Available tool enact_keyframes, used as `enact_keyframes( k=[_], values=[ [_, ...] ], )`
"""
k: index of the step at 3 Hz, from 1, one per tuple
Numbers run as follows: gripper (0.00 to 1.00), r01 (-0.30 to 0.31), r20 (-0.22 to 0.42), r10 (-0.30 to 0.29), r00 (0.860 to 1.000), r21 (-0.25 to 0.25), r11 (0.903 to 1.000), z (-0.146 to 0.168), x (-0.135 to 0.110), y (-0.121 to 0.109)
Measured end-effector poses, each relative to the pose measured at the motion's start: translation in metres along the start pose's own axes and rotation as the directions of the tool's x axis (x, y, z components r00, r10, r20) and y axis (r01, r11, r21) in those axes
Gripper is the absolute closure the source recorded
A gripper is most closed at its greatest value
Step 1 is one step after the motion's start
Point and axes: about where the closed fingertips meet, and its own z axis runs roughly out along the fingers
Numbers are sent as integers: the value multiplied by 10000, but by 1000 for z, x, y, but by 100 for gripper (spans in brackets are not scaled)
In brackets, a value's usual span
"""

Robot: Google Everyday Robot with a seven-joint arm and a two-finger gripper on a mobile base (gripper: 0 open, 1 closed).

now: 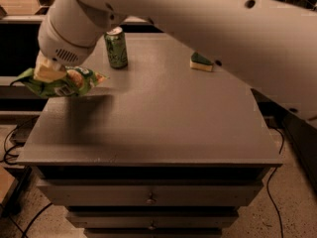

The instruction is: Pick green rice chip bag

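Observation:
The green rice chip bag (69, 83), a light-green foil pouch with pictured chips, hangs in the air above the left edge of the grey cabinet top (163, 118). My gripper (49, 71) sits at the end of the big white arm at the upper left and is shut on the bag's top, holding it clear of the surface. The bag casts a shadow on the cabinet top below it.
A green soda can (116, 47) stands upright at the back, just right of the held bag. A green-and-yellow sponge (201, 62) lies at the back right, partly under the arm. Drawers (148, 195) front the cabinet; cables lie on the floor at both sides.

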Motion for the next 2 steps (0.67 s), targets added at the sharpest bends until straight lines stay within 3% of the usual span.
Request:
enact_keyframes(
  k=[1,2],
  values=[
    [100,661,-280,-649,9975,445,9968,-36,-34,-16],
    [100,755,-268,-743,9969,462,9961,-40,-39,-18]
  ],
)
